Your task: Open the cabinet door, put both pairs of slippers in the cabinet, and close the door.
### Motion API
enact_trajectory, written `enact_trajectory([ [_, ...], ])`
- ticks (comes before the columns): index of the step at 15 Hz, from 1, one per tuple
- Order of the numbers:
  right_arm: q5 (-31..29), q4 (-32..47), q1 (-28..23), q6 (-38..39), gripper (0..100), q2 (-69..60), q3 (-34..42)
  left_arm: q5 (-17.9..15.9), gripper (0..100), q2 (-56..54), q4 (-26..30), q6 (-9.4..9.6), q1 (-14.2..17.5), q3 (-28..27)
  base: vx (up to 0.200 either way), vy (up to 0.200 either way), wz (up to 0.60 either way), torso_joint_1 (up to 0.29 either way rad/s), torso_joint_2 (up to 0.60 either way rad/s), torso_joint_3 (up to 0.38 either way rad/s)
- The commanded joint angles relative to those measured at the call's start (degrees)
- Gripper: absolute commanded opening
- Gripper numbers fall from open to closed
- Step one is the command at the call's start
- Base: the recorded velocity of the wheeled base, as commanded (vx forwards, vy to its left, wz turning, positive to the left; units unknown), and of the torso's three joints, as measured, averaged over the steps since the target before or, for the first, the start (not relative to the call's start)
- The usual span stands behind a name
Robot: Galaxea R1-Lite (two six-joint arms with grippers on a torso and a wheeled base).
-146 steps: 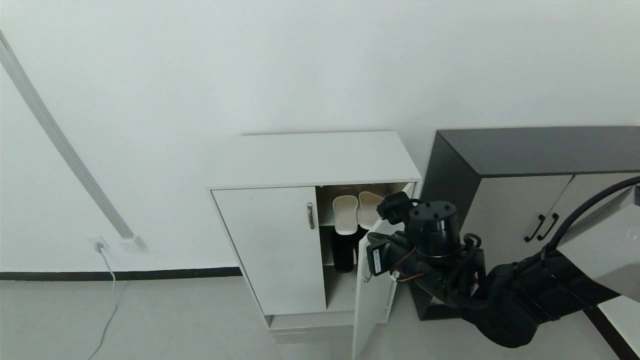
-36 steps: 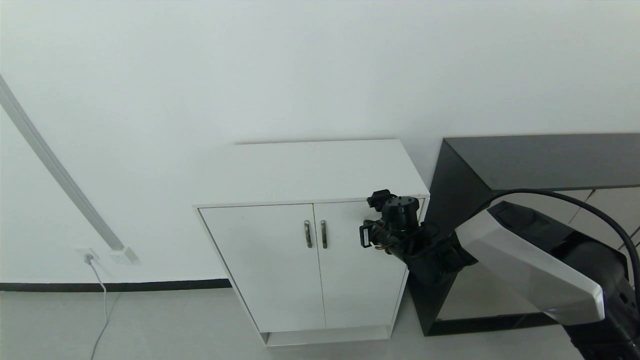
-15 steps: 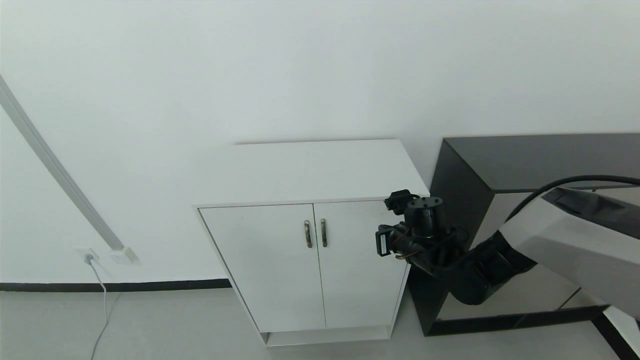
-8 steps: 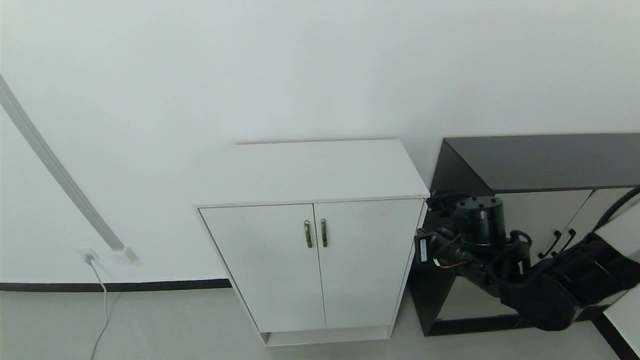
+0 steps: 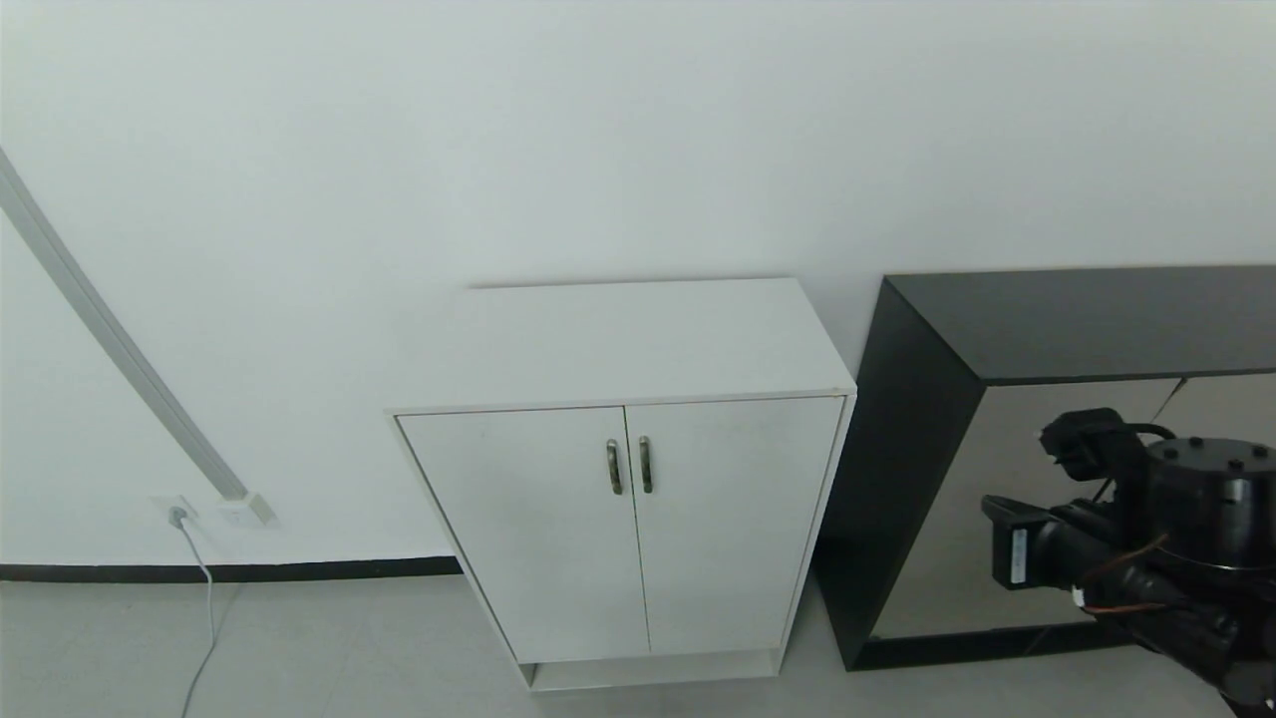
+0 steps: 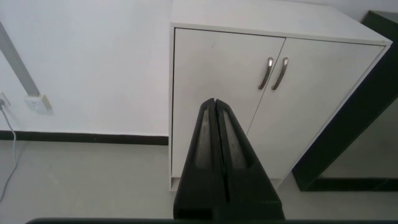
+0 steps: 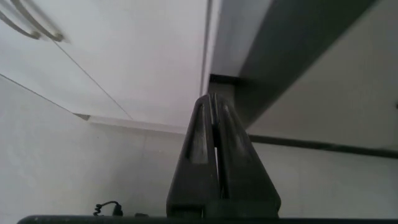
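white cabinet: so the white cabinet (image 5: 618, 339) stood flat against the wall, and everything below is placed off it.
doors: the left door (image 5: 538, 529) and right door (image 5: 733, 519) were both fully shut and flush, with just a thin seam between them. Whatever was inside was hidden behind them.
handles: two slim metal handles (image 5: 614, 467) sat upright side by side at the seam, high on the doors, one per door, and nothing touched them.
left gripper: the left gripper (image 6: 214, 104) was clenched, fingers pressed together on nothing. It hung out in front of the cabinet, aimed at the lower part of the left door and well apart from it.
right gripper: the right gripper (image 7: 214, 98) was clamped tight too, and empty. It was off past the cabinet's right side, tips aimed at the low corner where that side meets the dark cabinet, touching neither.
right arm: the right arm (image 5: 1186, 499) hung to the right of the white cabinet, in front of the dark one.
dark cabinet: a black-framed dark cabinet (image 5: 1047, 319) stood just beside the white cabinet's right side, on the same wall.
wall socket: a wall socket (image 5: 179, 516) sat low on the wall, well to the cabinet's left. A grey cable (image 5: 204, 608) was plugged in and trailed down onto the floor (image 5: 329, 648).
cable duct: a pale cable duct (image 5: 110, 339) ran diagonally down the wall to a small white box next to that socket.
skirting: a black skirting strip (image 5: 229, 571) ran along the wall's base, left of the cabinet.
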Motion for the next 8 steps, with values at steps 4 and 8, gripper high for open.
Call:
enact_trajectory([
  [4, 0.4, 0.8, -4.2, -3.0, 0, -23.3, 15.6, 0.0, 0, 0.0, 0.0, 0.03, 0.0, 0.0, 0.0, 0.0, 0.0, 0.0, 0.0, 0.0],
  [8, 0.6, 9.2, -4.1, -4.1, 0, -36.4, 18.6, 0.0, 0, 0.0, 0.0, -0.05, 0.0, 0.0, 0.0, 0.0, 0.0, 0.0, 0.0, 0.0],
])
